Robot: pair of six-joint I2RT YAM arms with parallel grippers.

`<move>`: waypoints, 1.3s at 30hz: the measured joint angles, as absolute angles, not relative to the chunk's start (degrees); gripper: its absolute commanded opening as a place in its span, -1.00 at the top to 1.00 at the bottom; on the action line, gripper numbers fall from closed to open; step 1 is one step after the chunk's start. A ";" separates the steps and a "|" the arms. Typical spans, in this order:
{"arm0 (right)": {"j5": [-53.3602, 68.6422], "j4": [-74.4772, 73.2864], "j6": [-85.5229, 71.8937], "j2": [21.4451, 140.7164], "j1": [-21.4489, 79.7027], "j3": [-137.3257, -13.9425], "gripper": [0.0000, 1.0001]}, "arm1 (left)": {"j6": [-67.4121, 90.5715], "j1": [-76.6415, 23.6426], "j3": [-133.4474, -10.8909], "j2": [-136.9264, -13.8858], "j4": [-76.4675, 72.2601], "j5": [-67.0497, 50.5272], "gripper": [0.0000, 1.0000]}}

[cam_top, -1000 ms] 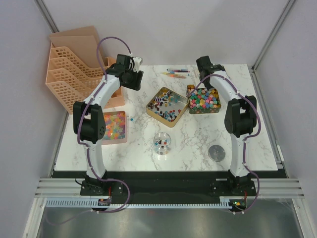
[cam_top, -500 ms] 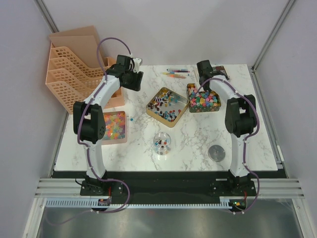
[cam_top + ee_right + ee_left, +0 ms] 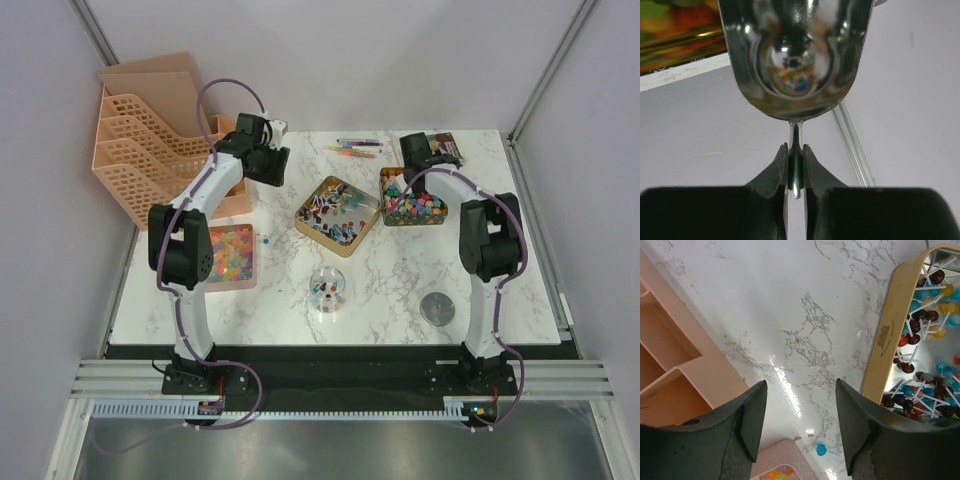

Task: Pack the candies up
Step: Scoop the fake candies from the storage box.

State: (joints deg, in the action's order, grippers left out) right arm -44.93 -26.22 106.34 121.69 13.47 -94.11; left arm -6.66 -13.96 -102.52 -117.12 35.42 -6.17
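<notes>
Small multicoloured candies fill a gold tin [image 3: 411,200] at the back right; a blurred edge of it shows in the right wrist view [image 3: 675,25]. My right gripper [image 3: 428,150] is just beyond the tin's far edge. It is shut [image 3: 796,150] on the thin handle of a shiny metal scoop [image 3: 797,55], which points right in the top view [image 3: 447,147]. I cannot tell whether the scoop holds candies. A clear round tub [image 3: 329,288] at mid-table holds a few candies. My left gripper [image 3: 266,160] is open and empty [image 3: 800,425] above bare marble.
A square tray of lollipops [image 3: 337,215] [image 3: 890,340] lies left of the tin. A pink tray of coloured lumps [image 3: 228,255] [image 3: 785,452] and a loose blue candy [image 3: 821,449] lie on the left. A peach organizer [image 3: 150,135], pens [image 3: 355,148] and a round lid [image 3: 437,307] are also here.
My right wrist has turned and swung the scoop out to the right, past the tin's far edge. The left arm has hardly moved.
</notes>
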 measured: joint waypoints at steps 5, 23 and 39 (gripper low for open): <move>-41.65 -24.14 107.92 119.02 13.69 -90.35 0.99 | -6.66 -14.48 -101.91 -117.12 35.40 -6.04 -0.28; -34.44 -20.53 112.01 116.01 15.70 -85.12 0.99 | -6.70 -16.01 -99.63 -116.90 34.52 -2.44 -0.29; -27.33 -30.79 112.55 118.41 13.37 -90.50 0.99 | -7.64 -16.25 -97.89 -116.62 33.56 1.78 -0.30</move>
